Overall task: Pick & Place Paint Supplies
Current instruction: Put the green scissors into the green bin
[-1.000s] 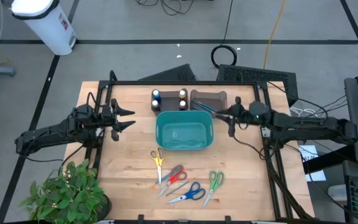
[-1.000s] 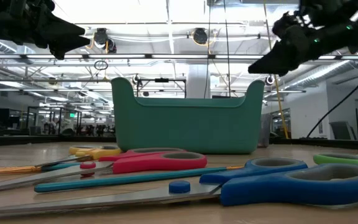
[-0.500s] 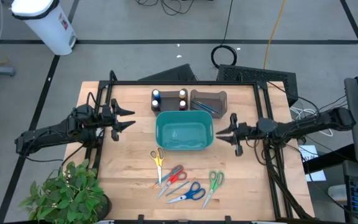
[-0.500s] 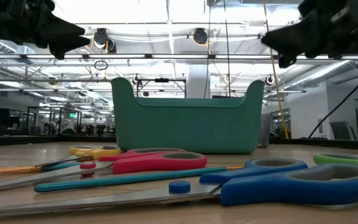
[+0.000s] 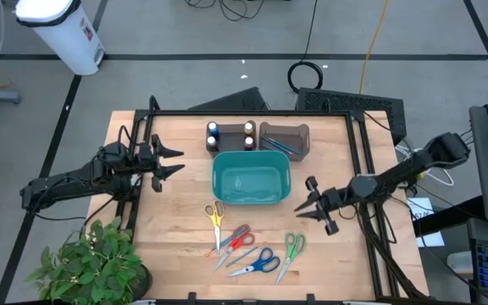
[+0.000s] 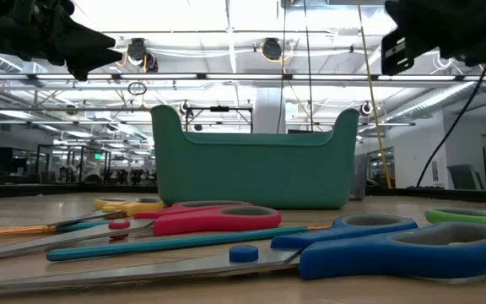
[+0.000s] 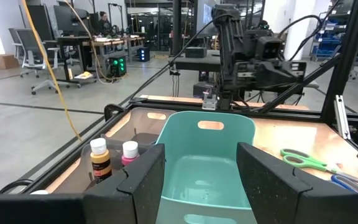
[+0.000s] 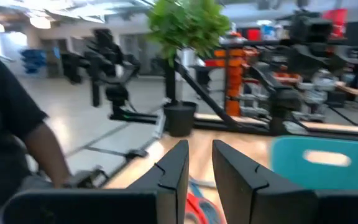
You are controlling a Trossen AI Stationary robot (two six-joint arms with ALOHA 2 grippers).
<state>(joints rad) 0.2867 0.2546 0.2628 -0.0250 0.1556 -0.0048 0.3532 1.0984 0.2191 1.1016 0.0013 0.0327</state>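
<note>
While the teal bin [image 5: 251, 184] sits mid-surface, the paint bottles [image 5: 230, 135] stand upright at its 12 o'clock. The brushes [image 5: 283, 146] lie in a dark tray [image 5: 285, 136] at 1 o'clock, long axes running roughly 10-to-4. Left gripper [image 5: 173, 161] hovers at 9 o'clock, jaws apart, empty. Right gripper [image 5: 304, 203] hangs at 4 o'clock, jaws narrowly parted, empty.
</note>
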